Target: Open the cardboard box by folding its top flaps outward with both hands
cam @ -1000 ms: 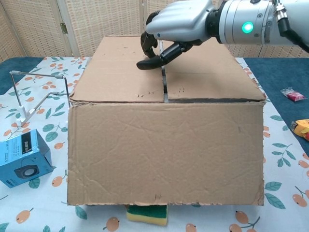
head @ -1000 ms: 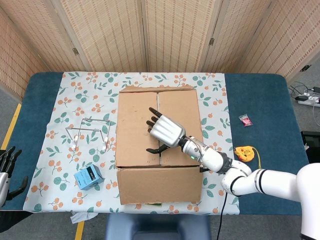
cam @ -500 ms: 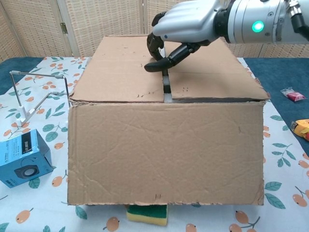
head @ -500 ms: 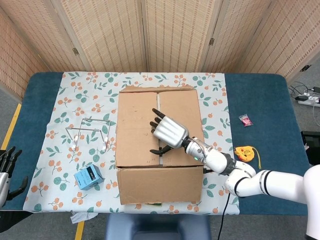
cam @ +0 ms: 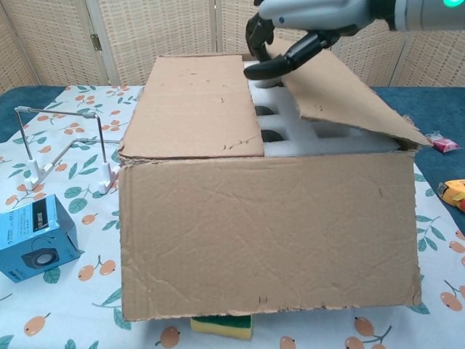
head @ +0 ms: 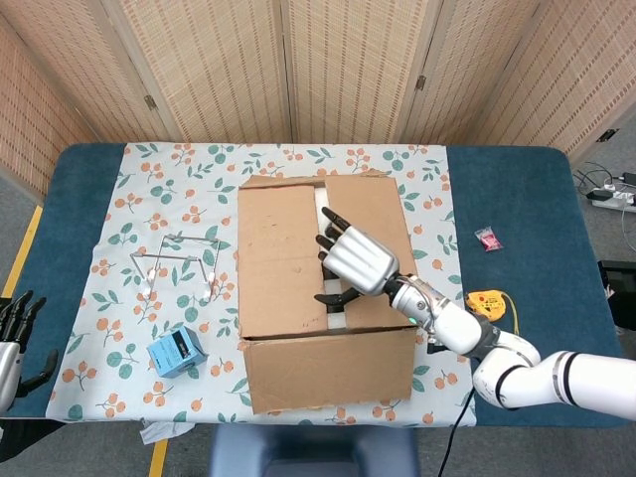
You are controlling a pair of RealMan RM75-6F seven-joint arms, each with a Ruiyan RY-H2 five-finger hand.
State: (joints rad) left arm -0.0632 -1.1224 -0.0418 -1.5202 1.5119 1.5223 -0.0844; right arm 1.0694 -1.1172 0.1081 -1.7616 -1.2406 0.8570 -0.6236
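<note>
While the right flap is standing lifted, this is what is showing from beside the table:

Writing and labels: no readable words are showing on the cardboard box (head: 323, 298); only small dark marks are sitting on its front wall and left flap. The blue box (cam: 33, 236) near the front left corner is showing a round speaker picture, but its text is too small to read.

Box position: it is sitting in the middle of the floral tablecloth (head: 149, 189), over a yellow-green sponge (cam: 221, 322) that is peeking out under the front wall.

Box direction: its long axis is running from the near edge toward the folding screen at the back, and the seam between the two top flaps is following the same line. The opening is facing up.

Left flap: the left flap (cam: 192, 105) is lying flat and closed.

Right flap: the right flap (cam: 349, 94) is tilting up along its inner edge, and white foam (cam: 305, 134) with round dark holes is showing in the gap.

Right hand: the right hand (head: 356, 263) is pinching the inner edge of the right flap, with the thumb above the cardboard and the fingers (cam: 256, 33) curling under it.

Left hand: the left hand (head: 14, 333) is hanging at the table's near left edge, well apart from the box, holding nothing, fingers a little apart.

Other things: a wire stand (head: 179, 263) is standing left of the box; a yellow tape measure (head: 489, 302) and a small pink packet (head: 487, 238) are lying on the blue table (head: 517, 189) to the right.
</note>
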